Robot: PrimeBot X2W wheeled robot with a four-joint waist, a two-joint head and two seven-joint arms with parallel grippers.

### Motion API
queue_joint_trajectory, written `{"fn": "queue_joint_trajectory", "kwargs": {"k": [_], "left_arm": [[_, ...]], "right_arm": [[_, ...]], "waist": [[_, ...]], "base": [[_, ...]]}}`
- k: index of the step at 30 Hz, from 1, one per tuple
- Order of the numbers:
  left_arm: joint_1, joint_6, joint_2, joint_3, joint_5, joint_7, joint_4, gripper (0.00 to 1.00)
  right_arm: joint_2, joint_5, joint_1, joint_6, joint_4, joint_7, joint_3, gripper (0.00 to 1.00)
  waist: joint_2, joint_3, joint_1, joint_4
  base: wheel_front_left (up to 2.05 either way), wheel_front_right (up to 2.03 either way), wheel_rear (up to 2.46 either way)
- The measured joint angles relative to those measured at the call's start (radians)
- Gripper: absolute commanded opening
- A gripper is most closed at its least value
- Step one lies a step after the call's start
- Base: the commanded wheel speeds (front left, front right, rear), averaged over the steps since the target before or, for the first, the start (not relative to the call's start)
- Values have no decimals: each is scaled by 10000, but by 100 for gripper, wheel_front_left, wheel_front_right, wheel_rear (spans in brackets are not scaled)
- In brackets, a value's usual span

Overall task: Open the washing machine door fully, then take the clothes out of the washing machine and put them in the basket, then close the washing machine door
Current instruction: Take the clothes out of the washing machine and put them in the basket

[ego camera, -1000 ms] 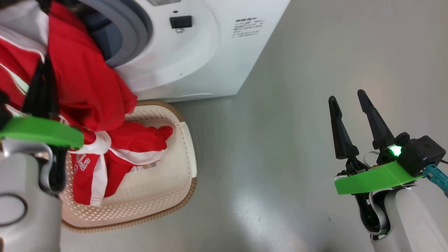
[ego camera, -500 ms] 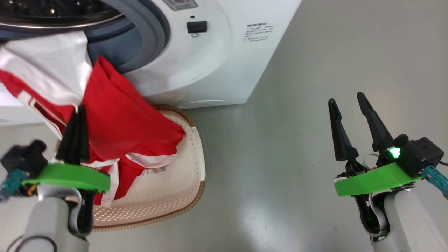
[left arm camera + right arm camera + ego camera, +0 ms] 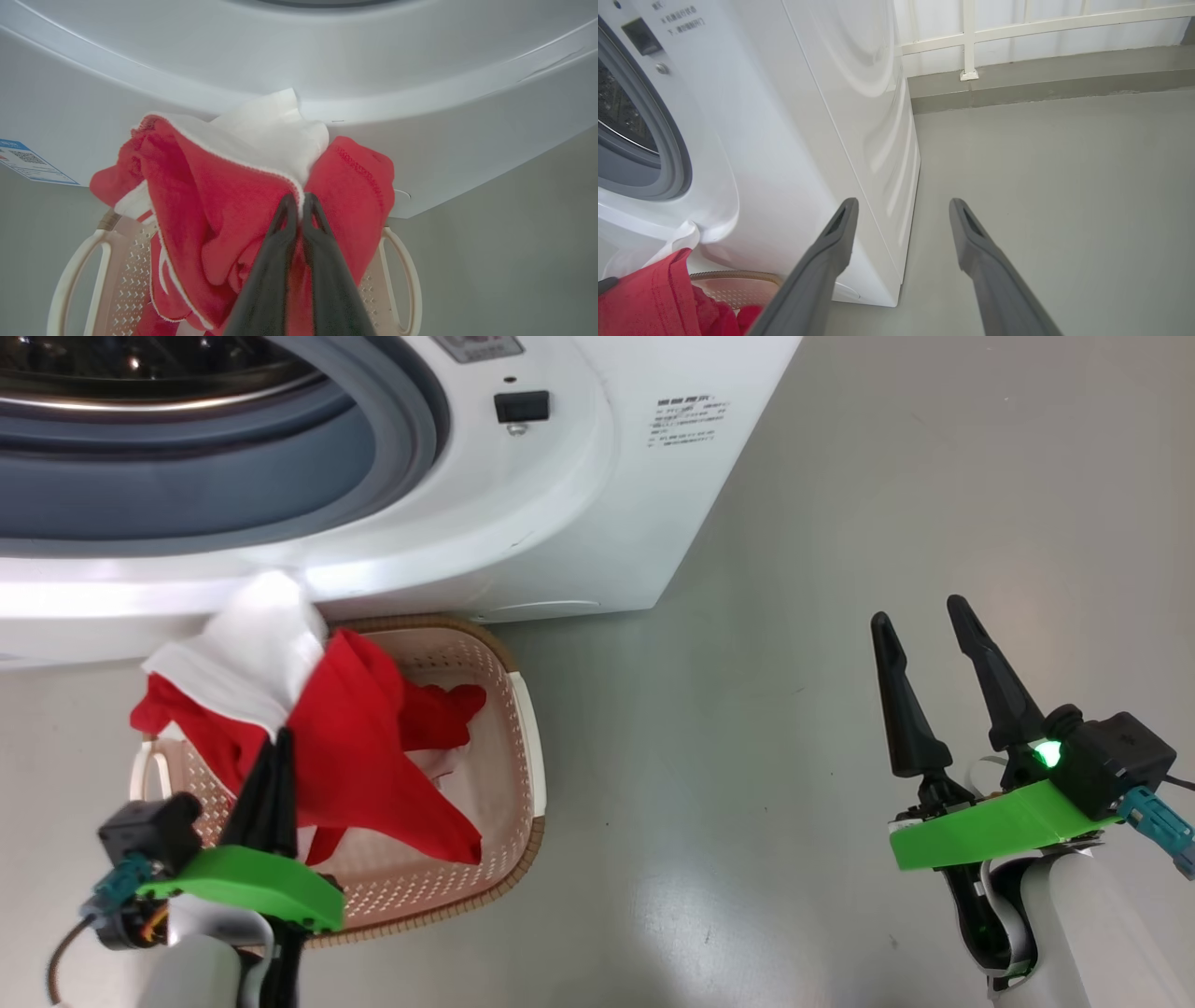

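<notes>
My left gripper [image 3: 277, 747] is shut on the clothes [image 3: 355, 747], a bunch of red cloth with a white piece on top, hanging over the basket [image 3: 518, 737]. In the left wrist view the two fingertips [image 3: 287, 205] pinch the red and white clothes [image 3: 219, 186] above the basket [image 3: 77, 266]. More red cloth lies inside the basket. The washing machine [image 3: 579, 513] stands just behind, its grey-blue gasket [image 3: 233, 485] and drum mouth uncovered. The washing machine door is out of view. My right gripper [image 3: 922, 627] hangs open over the floor at the right, holding nothing.
The grey floor [image 3: 794, 569] stretches to the right of the machine. In the right wrist view a white railing [image 3: 969, 42] and a low grey kerb [image 3: 1041, 88] run along the far end. A blue sticker [image 3: 28, 161] marks the machine's lower front.
My left gripper has come down and back from the drum mouth with the clothes, which now hang low over the basket. The head camera has shifted. The right gripper has stayed put.
</notes>
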Motion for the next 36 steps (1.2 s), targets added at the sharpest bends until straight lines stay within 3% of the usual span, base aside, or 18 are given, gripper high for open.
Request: {"fn": "queue_joint_trajectory", "kwargs": {"k": [9,11,13,15,17,19,36], "left_arm": [[-441,0,-63,-265,-73,2,1068,0],[-591,0,-52,-339,-73,2,1337,22],[-702,0,-27,-339,-88,2,1511,29],[-772,0,-4,-341,-90,2,1628,49],[-872,0,44,-341,-90,2,1756,82],[-961,0,82,-324,-90,2,1848,100],[-1000,0,77,111,-23,2,1693,100]], "right_arm": [[0,-15,-3,0,-8,0,33,100],[0,-15,-3,0,-8,0,36,100],[0,-15,-3,0,-17,0,40,100],[0,-15,-3,0,-23,0,40,100],[0,-15,-3,0,-38,0,36,100],[0,-15,-4,0,-48,0,36,100],[0,-82,-6,0,58,0,0,100]], "waist": [[0,168,0,-82],[0,204,0,-114],[0,242,0,-148],[-1,263,0,-166],[0,314,0,-194],[0,366,0,-216],[0,-86,0,-184]], "base": [[0,0,0],[0,0,0],[0,0,0],[0,0,0],[0,0,0],[0,0,0],[0,0,0]]}}
